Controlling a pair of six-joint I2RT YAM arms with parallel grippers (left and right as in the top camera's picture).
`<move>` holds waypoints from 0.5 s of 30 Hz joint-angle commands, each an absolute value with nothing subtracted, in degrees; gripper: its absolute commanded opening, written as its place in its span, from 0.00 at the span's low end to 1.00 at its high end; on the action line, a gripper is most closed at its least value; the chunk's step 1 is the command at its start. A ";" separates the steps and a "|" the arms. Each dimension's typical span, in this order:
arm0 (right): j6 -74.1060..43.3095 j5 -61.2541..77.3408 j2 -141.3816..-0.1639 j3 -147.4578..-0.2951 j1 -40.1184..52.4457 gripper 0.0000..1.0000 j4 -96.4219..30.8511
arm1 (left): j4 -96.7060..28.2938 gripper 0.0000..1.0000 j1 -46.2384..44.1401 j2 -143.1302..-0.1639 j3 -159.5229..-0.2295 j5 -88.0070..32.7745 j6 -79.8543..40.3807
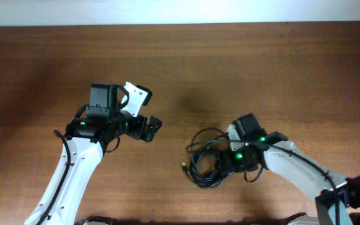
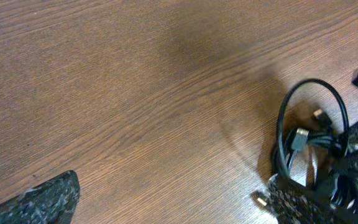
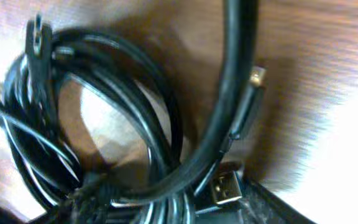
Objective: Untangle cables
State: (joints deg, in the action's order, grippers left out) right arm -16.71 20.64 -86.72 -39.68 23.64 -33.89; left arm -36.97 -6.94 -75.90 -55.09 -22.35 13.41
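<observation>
Cables [image 3: 166, 118] crowd the right wrist lens, a light, limp, springy tangle on the desk [image 1: 230, 62] right of centre. Right hand [image 1: 219, 164] straddles it, fingers apart, nothing clamped yet; left hand [image 1: 150, 109] hangs wide apart, well clear. Grip the thick outer loop [image 3: 232, 74], I judge, not the small, slippery plug [image 3: 227, 186].

Thin black cables [image 1: 206, 159] lie tangled in overlapping loops, right of centre; small metal-tipped plugs poke out.
</observation>
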 commanded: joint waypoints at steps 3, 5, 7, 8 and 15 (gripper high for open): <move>-20.21 12.53 -87.70 -37.87 29.67 0.22 -33.30 | -36.88 0.99 -6.74 -76.18 -56.10 -23.18 12.62; -20.49 12.01 -87.70 -37.89 29.61 0.04 -32.95 | -36.91 0.99 -6.74 -76.18 -56.10 -23.18 12.62; -20.47 13.13 -87.68 -38.22 29.58 0.04 -32.97 | -36.88 0.99 -6.74 -76.18 -56.10 -23.18 12.62; -20.43 13.67 -87.57 -39.59 29.56 0.04 -33.69 | -36.88 0.99 -6.74 -76.18 -56.10 -23.18 12.62; -15.31 12.82 -80.97 -62.59 29.54 0.04 -45.41 | -37.17 0.98 -6.76 -76.18 -56.10 -25.71 14.06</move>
